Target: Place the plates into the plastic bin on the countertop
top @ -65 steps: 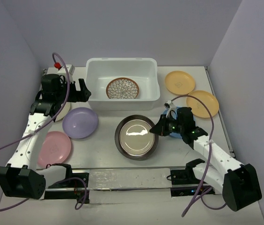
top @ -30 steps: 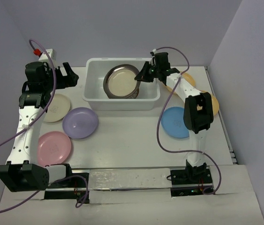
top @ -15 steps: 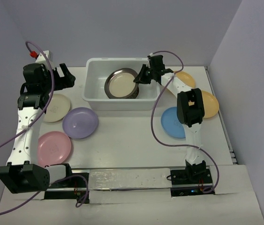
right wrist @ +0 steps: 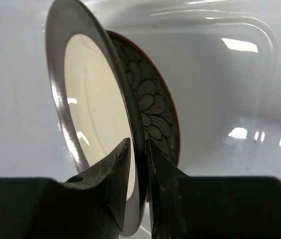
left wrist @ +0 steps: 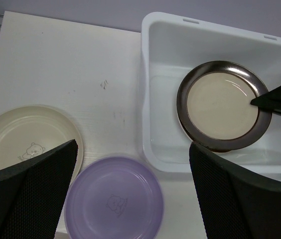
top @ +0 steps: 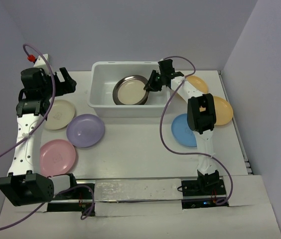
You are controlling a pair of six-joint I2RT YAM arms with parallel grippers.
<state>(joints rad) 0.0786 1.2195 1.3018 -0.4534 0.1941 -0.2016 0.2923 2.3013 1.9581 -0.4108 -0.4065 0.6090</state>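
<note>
Eight plates are showing in all. Two are lying inside the plastic bin (top: 102, 67): the silvery metal plate (top: 130, 90) is sitting on top, and the brown petal-pattern plate (right wrist: 156, 112) is lying beneath it, seen only in the right wrist view.

The right arm (top: 186, 92) is reaching into the bin from its right side. Its jaws are standing at a narrow slot, opening around the right-hand rim of the silvery metal plate. That rim is tilted up off the brown petal-pattern plate, while the far side of the metal plate is resting against it.

The left arm (top: 28, 124) is hovering to the left of the bin. Its jaws are standing fully apart and gripping nothing.

Six plates are lying on the desk (top: 130, 149) outside the bin:
- The cream plate (top: 60, 114) is lying to the bin's left.
- The lavender plate (top: 85, 130) is lying in front of the bin's left corner.
- The pink plate (top: 57, 157) is lying further forward and to the left.
- The blue plate (top: 181, 132) is lying in front of the bin's right corner, partly under the right arm.
- Two yellow-orange plates (top: 198, 81) (top: 221, 110) are lying to the bin's right.
</note>
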